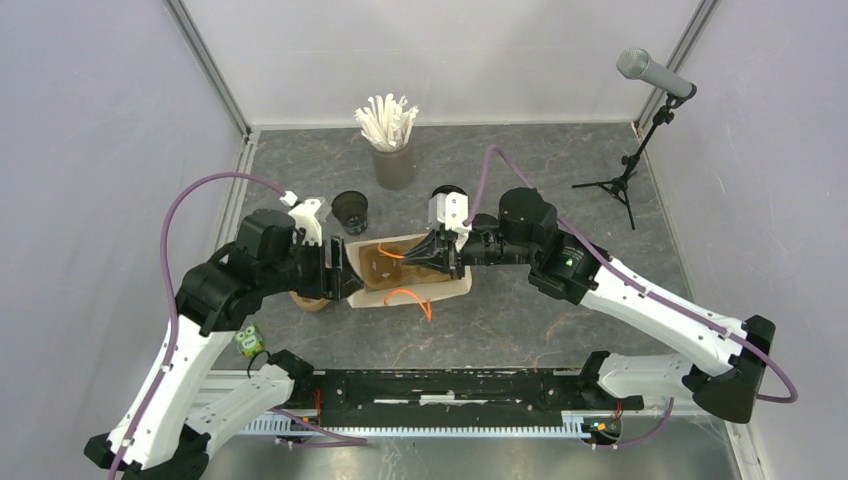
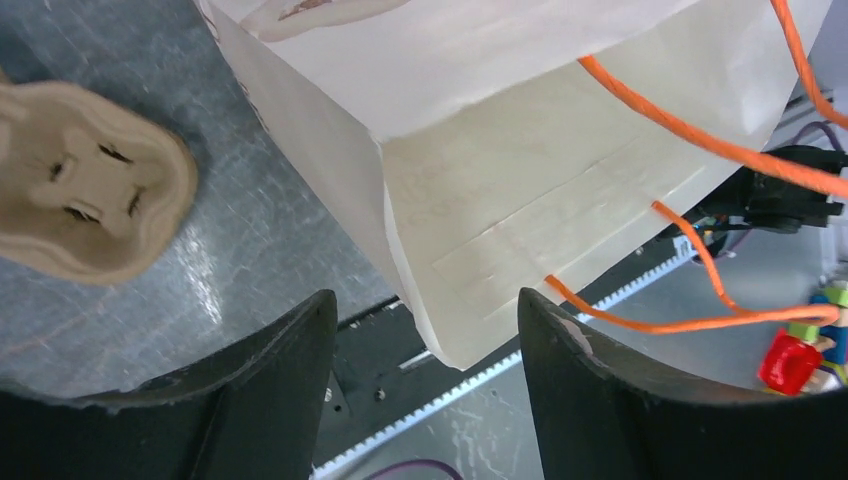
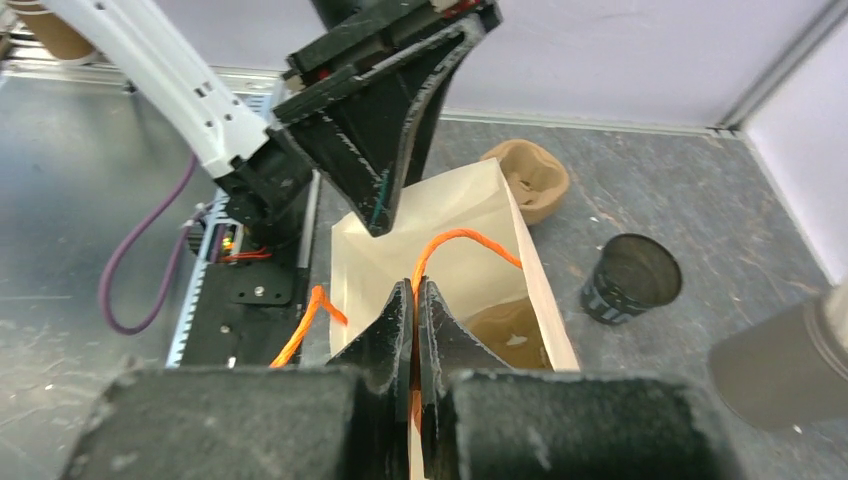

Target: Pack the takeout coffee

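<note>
Two arms bracket the paper bag (image 1: 440,288): your right gripper (image 3: 416,300) is pressed together on its orange handle, probably to hold the mouth open, and your left gripper (image 2: 425,300) straddles a corner, spread. One black cup (image 1: 351,210) stands unpacked just beyond it.

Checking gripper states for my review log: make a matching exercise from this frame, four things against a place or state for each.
Things:
1. left gripper
2. right gripper
3. lidless cup
4. straws

Places or states:
a. in the grey cup
b. shut on the orange handle
c. upright, outside the bag
d. open, the bag's corner between its fingers

Pairs: 1-d, 2-b, 3-c, 4-a
</note>
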